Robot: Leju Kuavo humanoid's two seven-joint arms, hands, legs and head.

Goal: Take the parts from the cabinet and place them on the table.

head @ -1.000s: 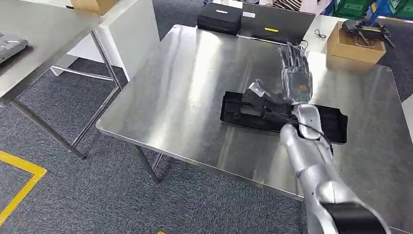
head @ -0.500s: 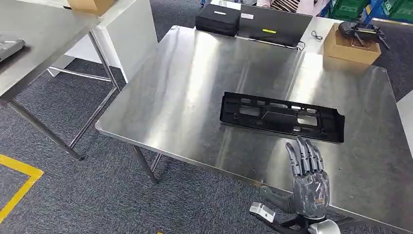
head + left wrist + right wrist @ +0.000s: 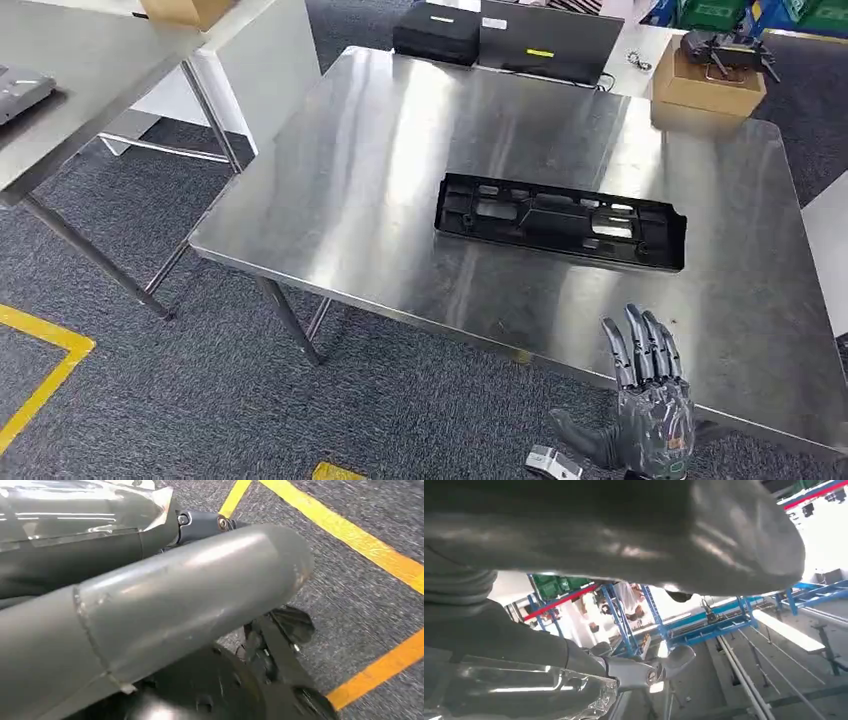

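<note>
One right hand [image 3: 648,415] cut off at the frame's lower edge, fingers spread, empty (thumb out), long black slotted part [image 3: 560,220] flat on steel table [image 3: 380,180].

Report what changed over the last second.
The right hand let go of the black part and drew back off the table toward the robot; it now hangs open past the near edge. The part stayed flat on the table.

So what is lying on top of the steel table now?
On the steel table lies a long black plastic part, flat, near the middle. At the far edge sits a cardboard box. What the part covers beneath it cannot be seen.
</note>
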